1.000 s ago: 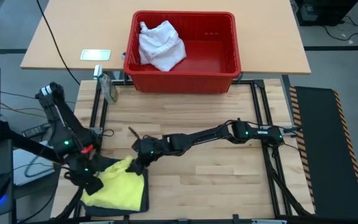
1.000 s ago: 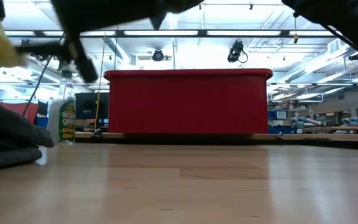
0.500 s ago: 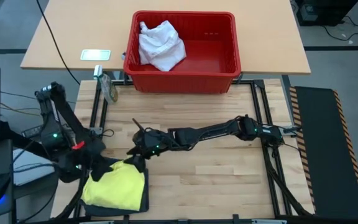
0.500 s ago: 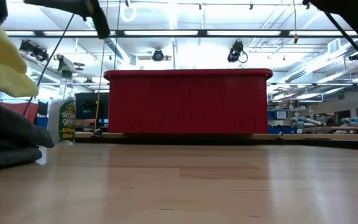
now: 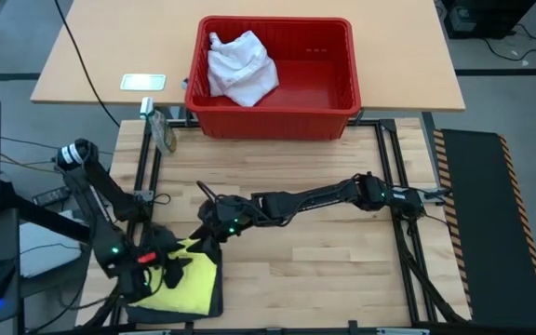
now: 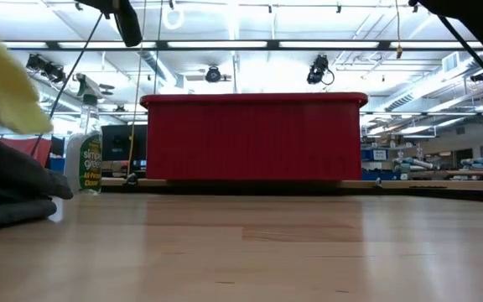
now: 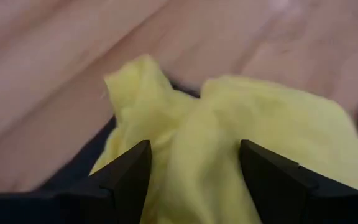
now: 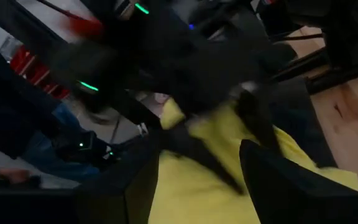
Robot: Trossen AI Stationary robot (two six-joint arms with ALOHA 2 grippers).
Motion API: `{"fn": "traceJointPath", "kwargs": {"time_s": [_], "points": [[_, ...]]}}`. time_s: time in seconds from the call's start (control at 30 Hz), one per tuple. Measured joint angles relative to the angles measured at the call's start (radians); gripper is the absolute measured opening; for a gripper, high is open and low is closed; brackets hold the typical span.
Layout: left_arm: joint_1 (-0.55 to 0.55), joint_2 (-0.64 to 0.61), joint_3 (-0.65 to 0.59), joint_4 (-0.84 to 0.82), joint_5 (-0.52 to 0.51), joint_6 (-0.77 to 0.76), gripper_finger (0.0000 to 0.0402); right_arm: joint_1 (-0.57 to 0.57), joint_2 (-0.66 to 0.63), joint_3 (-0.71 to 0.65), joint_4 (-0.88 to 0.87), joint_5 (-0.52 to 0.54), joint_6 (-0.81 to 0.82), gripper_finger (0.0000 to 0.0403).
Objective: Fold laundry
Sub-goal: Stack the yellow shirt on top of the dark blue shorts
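Both grippers met at the crumpled yellow cloth garment [image 5: 186, 282]: left gripper [image 5: 168, 269] fingers apart over it, right gripper [image 5: 208, 241] fingers apart at its edge.

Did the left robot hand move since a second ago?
Yes. In the high view the left gripper slid along the table's near edge, away from the corner, and now sits over the yellow garment, closer to the red basket.

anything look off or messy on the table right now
Slightly. The yellow garment sits rumpled on the dark garment at the table's front-left corner, one corner peaked up between the left gripper and right gripper. The white garment lies bunched in the red basket.
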Motion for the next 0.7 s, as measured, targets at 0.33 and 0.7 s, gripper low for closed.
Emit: {"fn": "traceJointPath", "kwargs": {"time_s": [0.33, 0.7], "points": [[-0.021, -0.037, -0.152, 0.231, 0.040, -0.114, 0.0247, 0.008, -0.030, 0.000, 0.047, -0.003, -0.004, 0.0216], [0.062, -0.158, 0.034, 0.097, 0.014, 0.221, 0.0247, -0.037, -0.144, 0.000, -0.003, 0.074, -0.085, 0.0207]]}}
